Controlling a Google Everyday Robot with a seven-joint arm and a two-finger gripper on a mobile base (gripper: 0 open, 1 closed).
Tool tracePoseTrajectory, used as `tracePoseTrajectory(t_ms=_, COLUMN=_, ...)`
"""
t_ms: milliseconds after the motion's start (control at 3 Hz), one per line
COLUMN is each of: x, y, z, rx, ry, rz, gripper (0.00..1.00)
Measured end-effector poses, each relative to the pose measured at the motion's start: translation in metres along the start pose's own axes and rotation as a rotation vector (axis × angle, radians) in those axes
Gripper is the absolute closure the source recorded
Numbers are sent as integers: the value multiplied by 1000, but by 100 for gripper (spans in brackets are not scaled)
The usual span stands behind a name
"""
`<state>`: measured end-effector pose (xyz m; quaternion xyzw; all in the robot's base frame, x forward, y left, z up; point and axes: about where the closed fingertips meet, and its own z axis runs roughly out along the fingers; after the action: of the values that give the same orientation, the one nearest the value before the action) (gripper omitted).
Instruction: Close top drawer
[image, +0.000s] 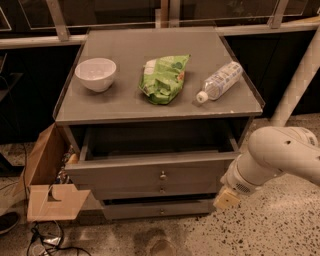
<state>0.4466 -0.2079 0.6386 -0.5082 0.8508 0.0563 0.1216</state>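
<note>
Drawer on top, the top drawer (125, 175), stands pulled well out of the grey cabinet (150, 105), its flat front hanging forward over the two drawers below. There's the small round knob (163, 175) at the centre of that front. The inside is in shadow, too dark to read.

Down at the front's right corner, just beside it and low, sits the gripper (226, 199), a beige tip on the end of a fat white arm (280, 155) coming in from the right. Whether it touches the drawer is hard to say, and whether it is spread or closed I cannot tell.

On the cabinet's top: a white bowl (95, 73) at the left, a green snack bag (165, 77) in the middle, and a clear plastic bottle (220, 81) lying on its side at the right. Against the cabinet's left side leans an open cardboard box (47, 180), with cables (47, 241) on the speckled floor (270, 230) below it.
</note>
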Motion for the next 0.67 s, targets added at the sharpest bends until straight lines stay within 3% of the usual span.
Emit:
tracePoseTrajectory(t_ms=333, x=0, y=0, z=0, rx=0, ry=0, rz=0, gripper=66)
tracePoseTrajectory(t_ms=667, x=-11, y=-25, z=8, rx=29, ry=-21, rz=13, gripper=89)
